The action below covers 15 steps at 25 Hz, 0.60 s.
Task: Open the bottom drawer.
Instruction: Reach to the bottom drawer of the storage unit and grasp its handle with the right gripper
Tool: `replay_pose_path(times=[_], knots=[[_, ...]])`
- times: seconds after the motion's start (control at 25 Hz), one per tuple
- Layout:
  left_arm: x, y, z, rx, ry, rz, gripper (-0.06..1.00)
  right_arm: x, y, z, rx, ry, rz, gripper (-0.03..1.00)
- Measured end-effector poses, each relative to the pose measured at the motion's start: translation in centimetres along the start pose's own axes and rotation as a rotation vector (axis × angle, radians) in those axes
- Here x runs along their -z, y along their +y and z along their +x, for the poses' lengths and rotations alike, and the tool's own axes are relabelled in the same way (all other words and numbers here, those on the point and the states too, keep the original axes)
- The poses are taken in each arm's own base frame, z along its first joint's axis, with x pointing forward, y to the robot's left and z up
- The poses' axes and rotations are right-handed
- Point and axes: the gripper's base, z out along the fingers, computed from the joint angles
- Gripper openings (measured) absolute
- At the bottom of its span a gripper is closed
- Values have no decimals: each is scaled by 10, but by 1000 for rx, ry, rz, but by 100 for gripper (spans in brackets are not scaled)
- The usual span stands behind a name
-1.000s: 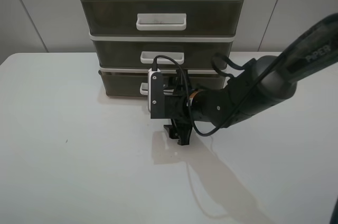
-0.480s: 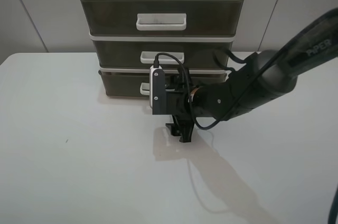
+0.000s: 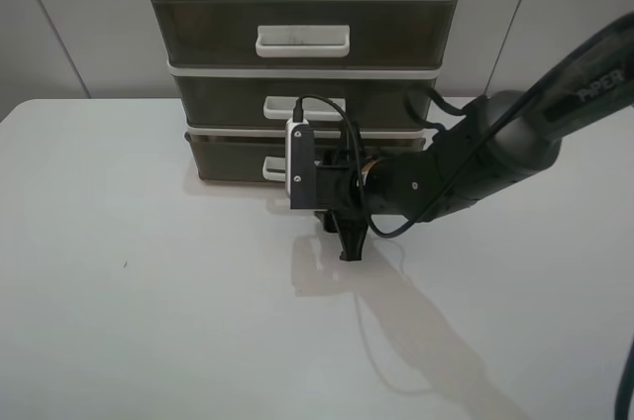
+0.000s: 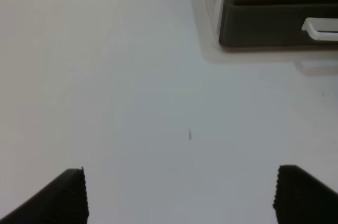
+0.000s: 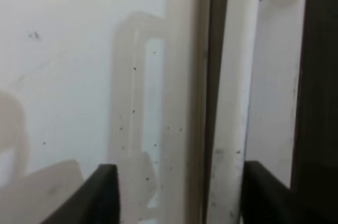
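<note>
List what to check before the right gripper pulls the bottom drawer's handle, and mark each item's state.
1. Right gripper open: ok, jaws apart.
2. Handle bar between the jaws: ok in the right wrist view, close to one jaw.
3. Jaws closed on the handle: not ok, not yet done.
4. One jaw behind the bar: cannot tell.
5. Bottom drawer shut: ok.
6. Left gripper out of the way: ok, open over the table, apart from the drawer.
</note>
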Motion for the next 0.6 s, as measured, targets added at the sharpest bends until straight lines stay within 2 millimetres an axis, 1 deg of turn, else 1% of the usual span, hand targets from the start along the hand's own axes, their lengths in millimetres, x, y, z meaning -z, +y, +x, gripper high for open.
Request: replay_pose_path(times=[0.08, 0.16, 0.28, 0.4, 0.6], knots=[[0, 0, 0, 0, 0, 0, 72, 0, -1, 0, 1, -3, 11, 27], [0, 0, 0, 0, 0, 0, 72, 0, -2, -1, 0, -6, 22, 17], [0, 0, 0, 0, 0, 0, 72, 1, -4, -1, 0, -9, 31, 7], [0, 0, 0, 0, 0, 0, 72, 1, -5, -1, 0, -10, 34, 4], [0, 0, 0, 0, 0, 0, 72, 2, -5, -2, -2, -10, 33, 3]])
